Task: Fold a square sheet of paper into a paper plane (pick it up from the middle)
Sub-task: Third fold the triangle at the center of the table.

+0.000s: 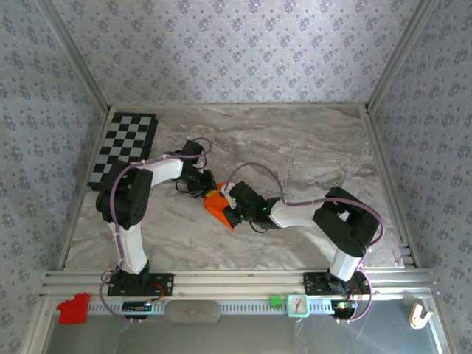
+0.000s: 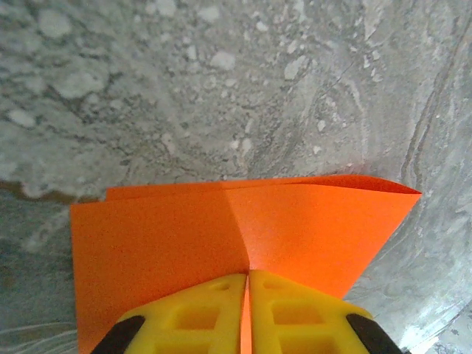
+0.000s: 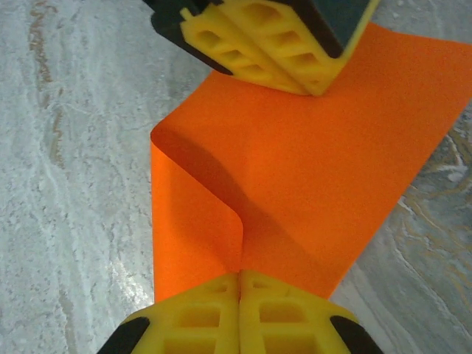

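Orange square sheet of paper (image 3: 317, 169) spanned the gap between tools; left gripper (image 2: 247, 284) clamped it near one edge and right gripper (image 3: 240, 280) clamped the folded-over flap. Advised: align edges squarely before pressing the crease.

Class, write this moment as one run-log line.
left hand: shut on orange paper | right hand: shut on orange paper | state: folded over, no plane yet | surface: marble table

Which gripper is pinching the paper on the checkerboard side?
The left gripper, shut on the square sheet of paper at its edge nearer the checkerboard; the right gripper pinches the folded-over flap.
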### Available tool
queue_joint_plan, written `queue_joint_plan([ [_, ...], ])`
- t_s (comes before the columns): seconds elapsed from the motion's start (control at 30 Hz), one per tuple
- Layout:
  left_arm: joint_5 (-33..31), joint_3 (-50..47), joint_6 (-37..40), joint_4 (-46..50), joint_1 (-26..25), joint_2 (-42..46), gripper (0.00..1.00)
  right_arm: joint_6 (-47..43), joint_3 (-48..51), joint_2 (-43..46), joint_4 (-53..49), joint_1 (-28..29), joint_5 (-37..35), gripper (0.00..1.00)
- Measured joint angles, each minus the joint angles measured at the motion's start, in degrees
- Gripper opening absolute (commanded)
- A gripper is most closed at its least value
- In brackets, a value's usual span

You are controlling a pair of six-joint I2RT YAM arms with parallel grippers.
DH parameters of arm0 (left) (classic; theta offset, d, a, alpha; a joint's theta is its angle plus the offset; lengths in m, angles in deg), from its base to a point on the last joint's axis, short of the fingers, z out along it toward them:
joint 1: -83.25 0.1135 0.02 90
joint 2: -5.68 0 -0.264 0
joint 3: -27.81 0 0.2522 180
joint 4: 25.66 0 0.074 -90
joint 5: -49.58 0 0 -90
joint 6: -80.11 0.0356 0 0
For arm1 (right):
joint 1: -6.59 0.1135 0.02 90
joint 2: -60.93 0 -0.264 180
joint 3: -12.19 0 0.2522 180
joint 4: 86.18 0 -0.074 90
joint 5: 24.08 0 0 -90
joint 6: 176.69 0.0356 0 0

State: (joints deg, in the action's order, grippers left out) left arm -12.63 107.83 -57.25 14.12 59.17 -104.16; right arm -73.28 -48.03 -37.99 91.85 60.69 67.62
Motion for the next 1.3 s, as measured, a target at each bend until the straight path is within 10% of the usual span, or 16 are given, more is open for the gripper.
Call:
queue_joint_plan([
  [1.3, 0.02, 0.17, 0.02, 0.0, -0.07, -0.11, 0.11, 2.29, -2.69, -1.81, -5.01, 0.31, -3.41, 0.06],
])
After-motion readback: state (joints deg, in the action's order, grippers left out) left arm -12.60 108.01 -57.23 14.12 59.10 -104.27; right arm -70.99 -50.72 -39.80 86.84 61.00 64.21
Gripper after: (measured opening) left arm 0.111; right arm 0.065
